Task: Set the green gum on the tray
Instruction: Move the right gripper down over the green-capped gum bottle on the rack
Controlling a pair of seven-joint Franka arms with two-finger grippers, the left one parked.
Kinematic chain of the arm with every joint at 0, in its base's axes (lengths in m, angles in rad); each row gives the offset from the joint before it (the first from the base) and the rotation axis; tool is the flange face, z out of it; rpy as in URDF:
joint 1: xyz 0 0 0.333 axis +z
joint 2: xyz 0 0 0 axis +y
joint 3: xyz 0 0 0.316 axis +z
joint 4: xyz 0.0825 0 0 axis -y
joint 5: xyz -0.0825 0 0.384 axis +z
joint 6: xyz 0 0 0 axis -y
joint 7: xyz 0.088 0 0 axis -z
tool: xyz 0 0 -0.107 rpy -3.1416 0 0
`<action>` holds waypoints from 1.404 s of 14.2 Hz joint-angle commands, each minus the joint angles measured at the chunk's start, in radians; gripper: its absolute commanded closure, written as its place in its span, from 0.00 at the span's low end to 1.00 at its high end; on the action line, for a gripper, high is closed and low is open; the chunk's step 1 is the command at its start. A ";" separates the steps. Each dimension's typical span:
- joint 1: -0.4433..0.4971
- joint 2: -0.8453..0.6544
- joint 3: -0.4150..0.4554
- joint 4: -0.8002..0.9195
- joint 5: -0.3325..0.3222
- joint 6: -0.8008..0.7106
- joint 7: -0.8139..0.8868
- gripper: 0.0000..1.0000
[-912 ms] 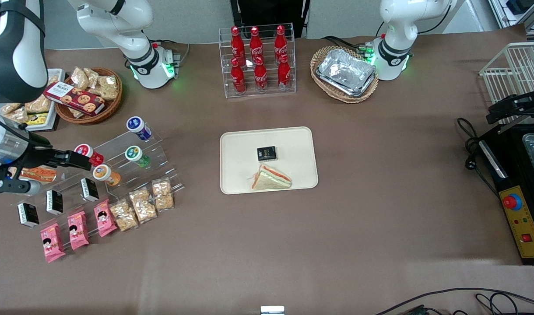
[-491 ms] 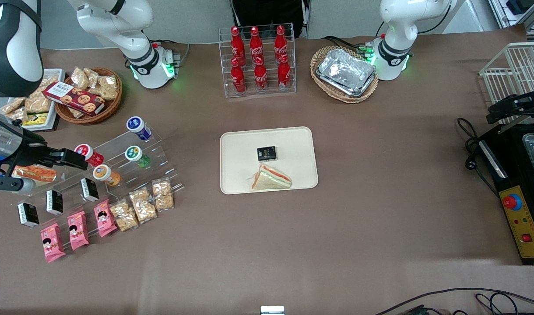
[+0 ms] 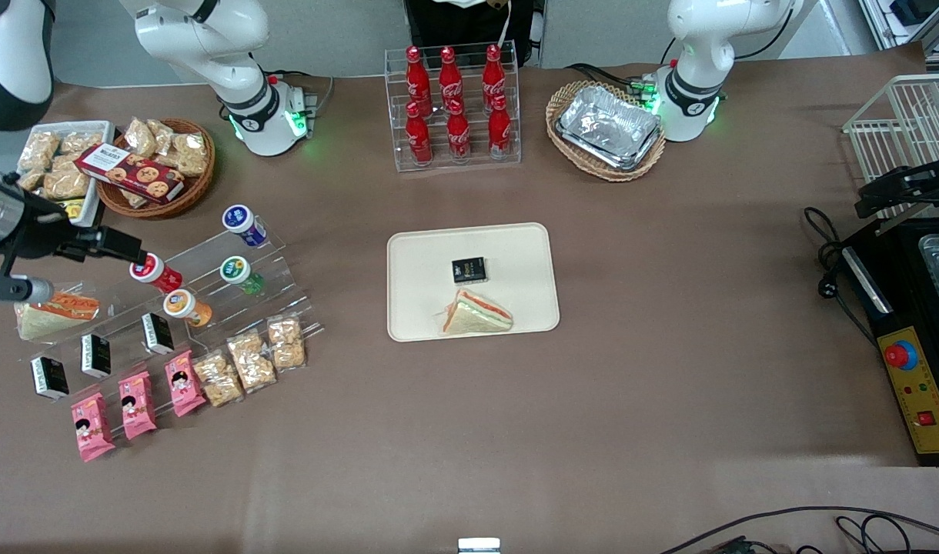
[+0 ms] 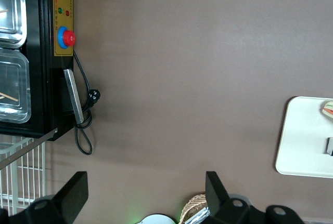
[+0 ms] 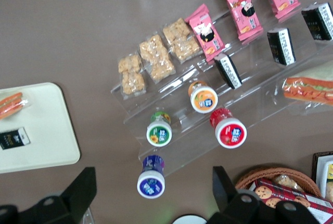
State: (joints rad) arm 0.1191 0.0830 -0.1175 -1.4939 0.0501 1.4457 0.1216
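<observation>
The green gum [image 3: 238, 273] lies on the middle step of a clear stepped stand, its white lid with a green label toward the front camera. It also shows in the right wrist view [image 5: 159, 132]. The cream tray [image 3: 516, 254] sits at mid-table with a sandwich and a small black box on it; its edge shows in the right wrist view [image 5: 41, 130]. My right gripper [image 3: 127, 248] hangs high over the working arm's end of the stand, beside the red-lidded bottle and apart from the green gum. In the right wrist view the gripper [image 5: 153, 190] is open and empty, the blue-lidded bottle between its fingers.
The stand also holds a blue-lidded bottle [image 3: 242, 221], a red-lidded bottle [image 3: 152, 271], an orange bottle [image 3: 183, 305], black boxes, pink packs and cracker bags. A wicker basket of snacks [image 3: 155, 165], a cola rack [image 3: 454, 104] and a basket of foil trays [image 3: 608, 127] stand farther back.
My right gripper has moved away from the front camera and toward the working arm's end, uncovering the sandwich on the stand. The green gum and tray have not moved.
</observation>
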 commanded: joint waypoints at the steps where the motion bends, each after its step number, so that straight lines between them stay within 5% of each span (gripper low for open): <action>1: 0.004 -0.193 0.005 -0.291 -0.013 0.154 -0.014 0.00; 8: 0.005 -0.239 0.015 -0.688 -0.018 0.563 -0.020 0.00; 20: 0.027 -0.164 0.018 -0.896 -0.059 0.866 -0.065 0.00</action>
State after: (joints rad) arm 0.1404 -0.0838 -0.0978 -2.3431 0.0158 2.2493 0.0681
